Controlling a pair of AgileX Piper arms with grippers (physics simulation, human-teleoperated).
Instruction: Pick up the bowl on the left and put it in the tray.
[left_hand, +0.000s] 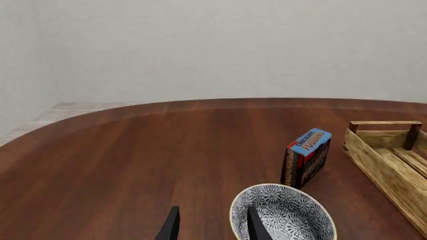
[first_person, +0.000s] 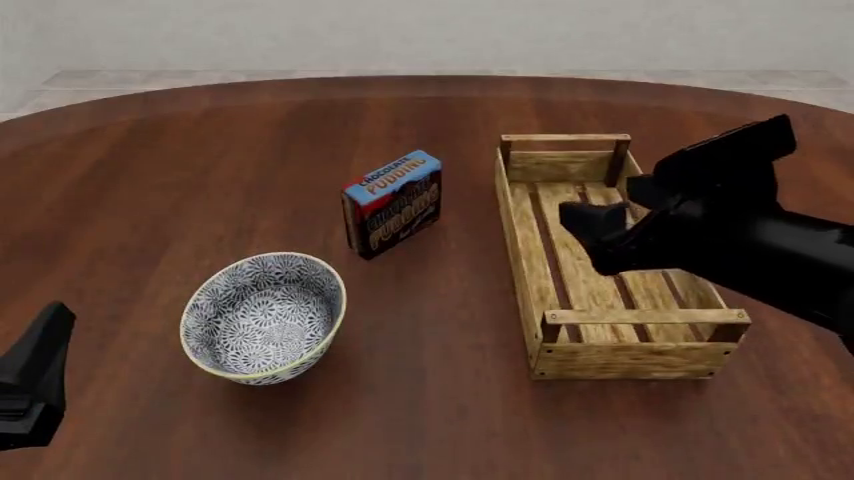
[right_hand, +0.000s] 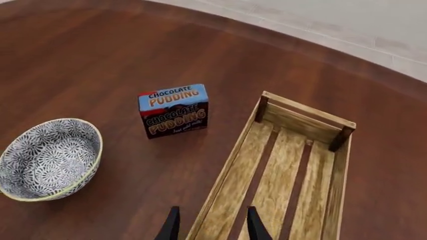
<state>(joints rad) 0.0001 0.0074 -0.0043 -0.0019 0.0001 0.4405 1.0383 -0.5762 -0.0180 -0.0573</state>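
The bowl (first_person: 263, 317), blue-and-white patterned with a cream rim, stands upright on the table at the front left. In the left wrist view the bowl (left_hand: 283, 214) lies just beyond my left gripper (left_hand: 213, 227), which is open and empty; one finger (left_hand: 255, 225) overlaps its rim in the picture. In the front view only a dark part of the left arm (first_person: 34, 385) shows, left of the bowl and apart from it. The wooden slatted tray (first_person: 607, 255) lies at the right, empty. My right gripper (right_hand: 210, 225) hangs open above the tray (right_hand: 280, 175), over its left wall.
A chocolate pudding box (first_person: 394, 203) stands upright between bowl and tray, a little farther back. The right arm (first_person: 727, 225) covers part of the tray's right side. The round table's far edge (left_hand: 220, 100) curves in front of a pale wall.
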